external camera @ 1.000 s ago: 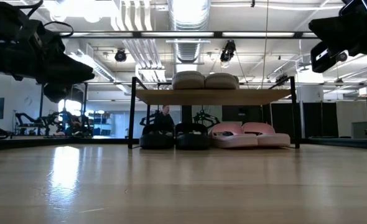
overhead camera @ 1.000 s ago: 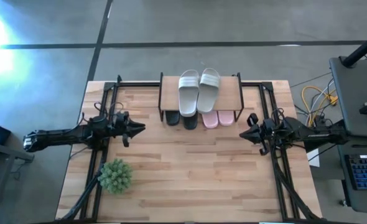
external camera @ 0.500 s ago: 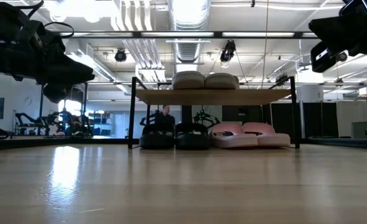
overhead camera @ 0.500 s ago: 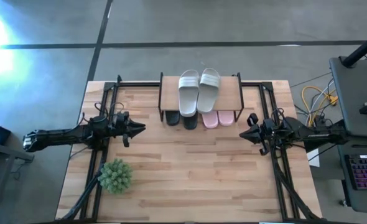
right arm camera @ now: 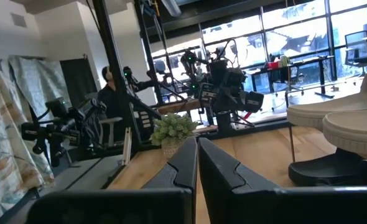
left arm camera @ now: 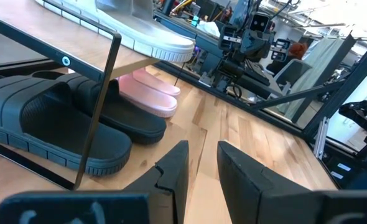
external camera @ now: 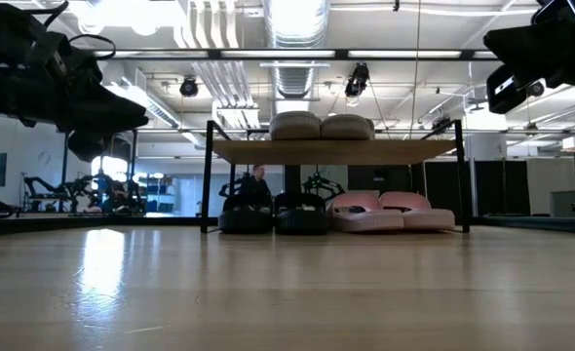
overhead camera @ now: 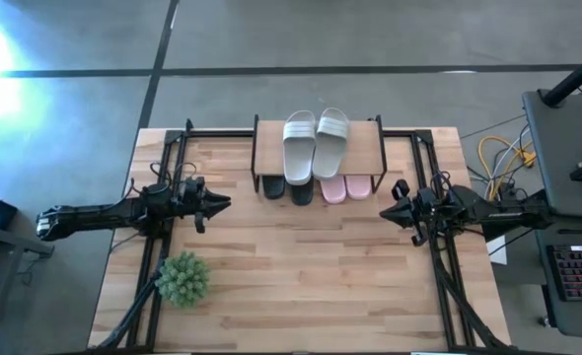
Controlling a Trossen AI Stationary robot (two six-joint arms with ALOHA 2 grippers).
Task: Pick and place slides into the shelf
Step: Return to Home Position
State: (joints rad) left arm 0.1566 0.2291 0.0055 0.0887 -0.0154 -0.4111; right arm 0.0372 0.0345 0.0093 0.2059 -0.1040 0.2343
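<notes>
The grey-white slides [overhead camera: 316,143] lie on the shelf [overhead camera: 366,150] at far centre, with the black slides [overhead camera: 288,187] and pink slides [overhead camera: 345,187] beneath it. The left gripper [overhead camera: 220,204], slightly parted and empty, and the right gripper [overhead camera: 384,212], clenched on nothing, hang clear at either side. They are evidently parked, as loading looks complete.

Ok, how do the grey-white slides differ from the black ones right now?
The grey-white slides lie on top of the shelf board; the black slides sit under it. From above, the grey-white pair shows whole, while the black pair only pokes out in front. Both pairs lie side by side.
</notes>
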